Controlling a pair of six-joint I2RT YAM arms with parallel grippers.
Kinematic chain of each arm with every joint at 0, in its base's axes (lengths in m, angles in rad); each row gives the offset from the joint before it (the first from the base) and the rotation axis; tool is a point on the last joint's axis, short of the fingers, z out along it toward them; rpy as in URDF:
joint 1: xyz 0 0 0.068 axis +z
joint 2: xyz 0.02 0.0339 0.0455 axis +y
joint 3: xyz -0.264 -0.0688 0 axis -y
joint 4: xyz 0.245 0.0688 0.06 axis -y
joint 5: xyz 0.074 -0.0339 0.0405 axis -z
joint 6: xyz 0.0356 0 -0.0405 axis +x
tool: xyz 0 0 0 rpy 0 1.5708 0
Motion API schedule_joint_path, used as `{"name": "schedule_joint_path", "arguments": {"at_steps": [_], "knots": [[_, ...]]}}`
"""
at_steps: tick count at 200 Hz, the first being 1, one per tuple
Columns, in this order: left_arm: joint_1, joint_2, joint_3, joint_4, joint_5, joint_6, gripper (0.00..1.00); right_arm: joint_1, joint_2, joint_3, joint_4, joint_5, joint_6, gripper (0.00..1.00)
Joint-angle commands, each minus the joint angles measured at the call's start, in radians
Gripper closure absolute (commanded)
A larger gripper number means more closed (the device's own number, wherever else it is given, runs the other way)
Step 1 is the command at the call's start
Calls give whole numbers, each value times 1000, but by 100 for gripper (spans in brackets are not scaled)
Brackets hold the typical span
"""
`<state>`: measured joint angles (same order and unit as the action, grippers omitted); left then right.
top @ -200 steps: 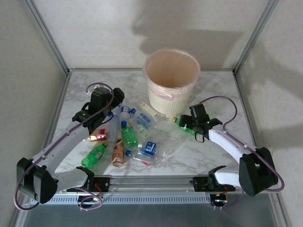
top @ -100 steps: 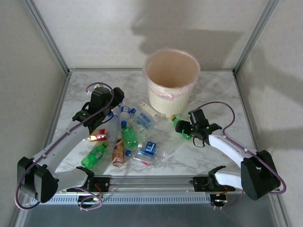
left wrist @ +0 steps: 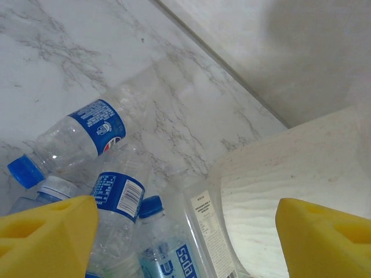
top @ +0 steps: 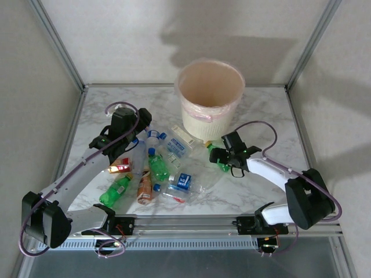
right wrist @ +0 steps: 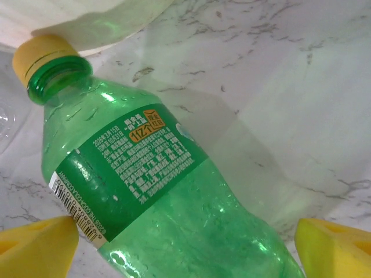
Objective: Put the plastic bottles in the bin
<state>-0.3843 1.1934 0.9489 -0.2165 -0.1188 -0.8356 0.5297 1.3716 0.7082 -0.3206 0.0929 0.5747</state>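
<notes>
The peach bin (top: 208, 98), lined with a pink bag, stands at the back middle of the table. A green bottle (right wrist: 145, 191) with a yellow cap lies on the marble just in front of it; in the top view this green bottle (top: 224, 167) is partly under my right gripper (top: 219, 156). The right gripper (right wrist: 185, 255) is open, its yellow fingers (right wrist: 35, 243) on either side of the bottle's body. My left gripper (top: 141, 123) is open and holds nothing, above clear blue-capped bottles (left wrist: 87, 133) at the pile's far end. The left gripper (left wrist: 185, 243) faces the bin wall (left wrist: 290, 191).
The pile left of centre holds two more green bottles (top: 157, 168) (top: 116, 191), an orange-brown labelled one (top: 145, 188) and clear blue-labelled ones (top: 184, 181). A metal frame and grey walls surround the marble table (top: 261, 116).
My right gripper has swung left and come down over the green bottle in front of the bin. The left arm and the pile have not moved.
</notes>
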Motion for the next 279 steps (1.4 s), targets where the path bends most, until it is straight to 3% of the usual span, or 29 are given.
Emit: {"name": "schedule_joint_path", "arguments": {"at_steps": [1, 89, 137, 188, 221, 279], "knots": [[13, -20, -12, 8, 8, -7, 20, 6, 50, 19, 28, 25, -27, 5], [14, -15, -25, 18, 16, -17, 20, 82, 62, -34, 54, 2, -2, 12], [15, -21, -25, 18, 18, -20, 20, 119, 27, -52, 30, 19, 35, 22], [15, -27, -24, 11, 15, -19, 20, 161, -81, -21, -65, 58, 63, 32], [15, -26, -19, 9, 13, -17, 20, 253, -166, 25, -178, 94, 89, 34], [15, -20, -9, 8, 16, -22, 20, 267, -191, 92, -243, 109, 108, 38]]}}
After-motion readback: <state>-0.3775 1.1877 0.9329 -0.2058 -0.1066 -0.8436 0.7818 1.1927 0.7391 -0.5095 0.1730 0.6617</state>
